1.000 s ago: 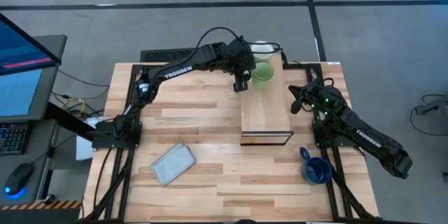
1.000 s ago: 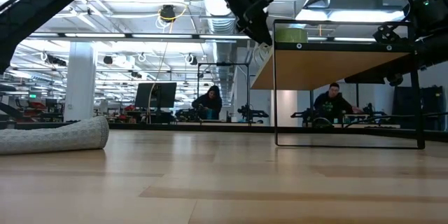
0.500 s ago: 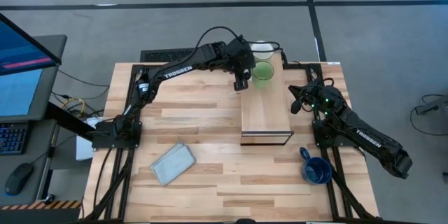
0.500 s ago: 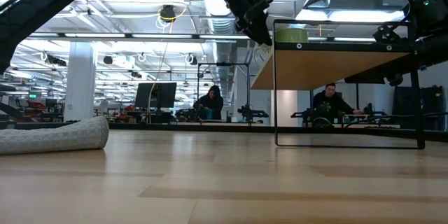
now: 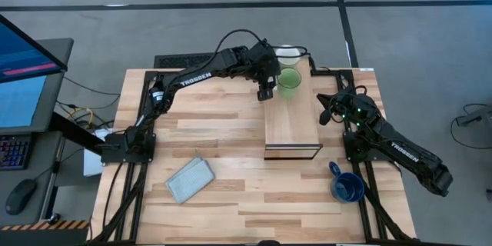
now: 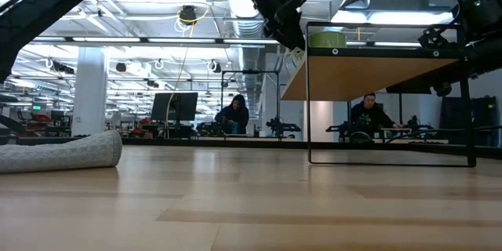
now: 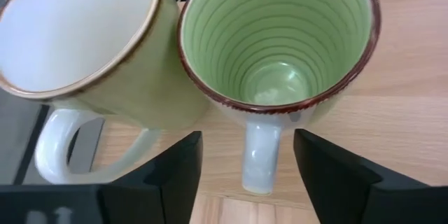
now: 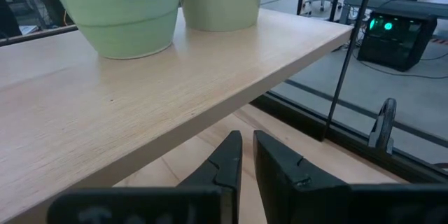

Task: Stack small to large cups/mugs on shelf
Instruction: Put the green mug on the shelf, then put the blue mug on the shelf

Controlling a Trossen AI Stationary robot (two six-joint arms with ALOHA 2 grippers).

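The green mug [image 5: 289, 81] is seen upright at the top middle, on the far end of the long shelf [image 5: 292, 127], its handle pointed at the left gripper [image 5: 265, 88], which is half open around it, holding nothing. A white mug [image 7: 77, 35] is touched beside it. The right gripper [image 8: 246, 155] is nearly closed, empty

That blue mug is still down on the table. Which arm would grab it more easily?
Probably the right: the blue mug sits beside its arm, and the right gripper holds nothing, while the left gripper is across the shelf.
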